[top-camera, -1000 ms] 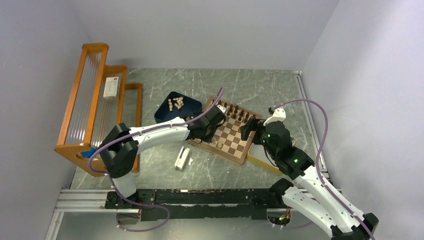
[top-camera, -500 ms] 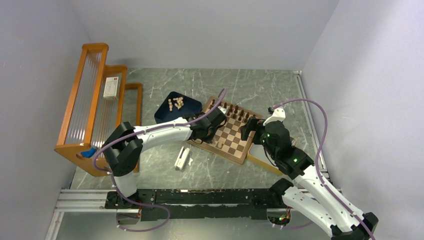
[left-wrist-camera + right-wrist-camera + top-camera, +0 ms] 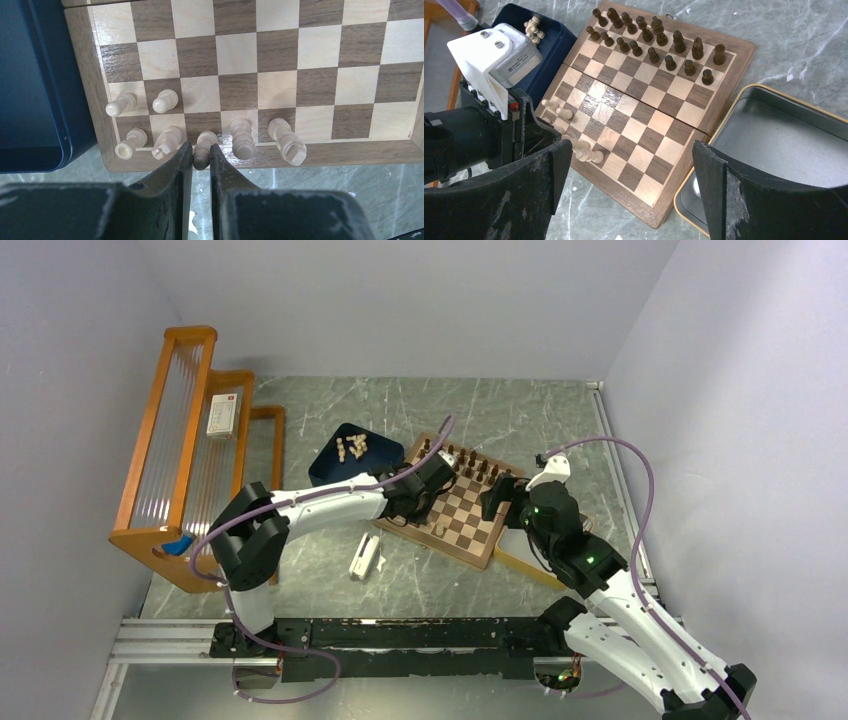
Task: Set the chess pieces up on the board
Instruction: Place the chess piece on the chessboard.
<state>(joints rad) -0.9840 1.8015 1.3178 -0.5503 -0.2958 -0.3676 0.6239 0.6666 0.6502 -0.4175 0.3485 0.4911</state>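
The board (image 3: pixel 470 515) lies tilted mid-table. Dark brown pieces (image 3: pixel 654 40) fill its two far rows. Several pale tan pieces (image 3: pixel 165 100) stand at the near left corner, in the two nearest rows. My left gripper (image 3: pixel 201 159) is shut on one pale piece (image 3: pixel 202 150), which stands on the nearest row between a pale piece (image 3: pixel 167 141) and another (image 3: pixel 241 139). In the top view the left gripper (image 3: pixel 428 512) is over the board's near left edge. My right gripper (image 3: pixel 633 150) is open and empty above the board's near right part (image 3: pixel 497 502).
A dark blue tray (image 3: pixel 335 465) with loose pale pieces (image 3: pixel 352 447) sits left of the board. A yellow-rimmed dark tray (image 3: pixel 784 145) lies right of it. An orange wooden rack (image 3: pixel 190 440) stands at the left. A small white object (image 3: pixel 364 556) lies on the marble table.
My left arm has shifted slightly to the right along the board's near edge. The right arm has not moved.
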